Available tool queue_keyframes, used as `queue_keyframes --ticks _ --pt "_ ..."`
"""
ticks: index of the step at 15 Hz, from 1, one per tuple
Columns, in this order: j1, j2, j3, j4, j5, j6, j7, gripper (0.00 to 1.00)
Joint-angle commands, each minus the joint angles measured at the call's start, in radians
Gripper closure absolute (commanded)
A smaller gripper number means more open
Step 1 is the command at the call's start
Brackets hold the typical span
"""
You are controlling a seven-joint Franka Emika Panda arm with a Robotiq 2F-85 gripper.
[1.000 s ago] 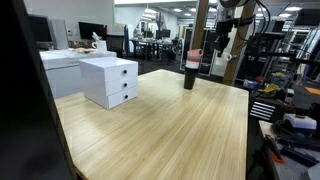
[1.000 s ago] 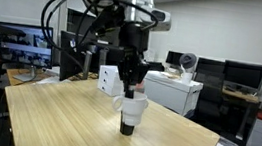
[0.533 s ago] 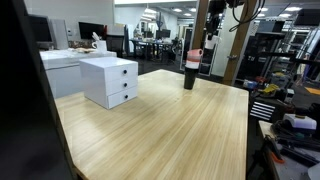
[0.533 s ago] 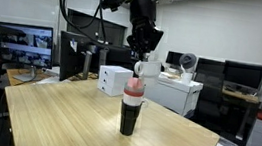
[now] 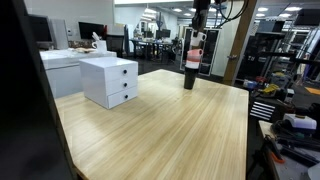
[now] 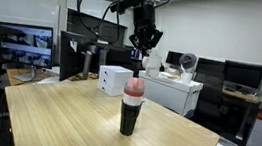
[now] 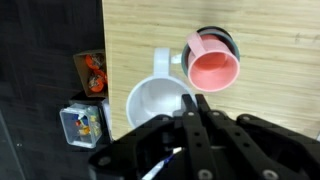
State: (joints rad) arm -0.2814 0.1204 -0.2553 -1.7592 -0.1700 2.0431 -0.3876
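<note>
My gripper point(image 7: 195, 106) is shut on the rim of a white mug point(image 7: 157, 104) and holds it in the air. It shows high up in both exterior views point(image 5: 198, 38) point(image 6: 145, 57). Below it a pink cup point(image 7: 212, 66) sits nested in a black cup point(image 7: 228, 40) on the wooden table point(image 5: 170, 130). That stack stands upright in both exterior views, with the pink cup point(image 5: 192, 56) point(image 6: 134, 86) on top of the black cup point(image 5: 190, 78) point(image 6: 130, 117). The mug hangs clear above the stack.
A white three-drawer box point(image 5: 110, 80) point(image 6: 115, 79) stands on the table beside the stack. In the wrist view, small colourful boxes point(image 7: 88, 72) lie past the table's edge. Office desks, monitors and shelves surround the table.
The gripper has risen with the white mug and moved sideways. The pink cup now shows on top of the black cup.
</note>
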Motion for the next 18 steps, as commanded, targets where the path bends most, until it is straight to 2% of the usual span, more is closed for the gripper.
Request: queue_keyframes --ticks 1,7,18 --pt "-0.002 0.066 0.026 0.073 0.040 -0.035 -0.080 0.96" --pt "-0.005 0.097 0.063 0.100 0.042 -0.059 -0.119 0.96" --pt "0.000 0.002 0.072 0.031 0.051 -0.084 -0.141 0.96"
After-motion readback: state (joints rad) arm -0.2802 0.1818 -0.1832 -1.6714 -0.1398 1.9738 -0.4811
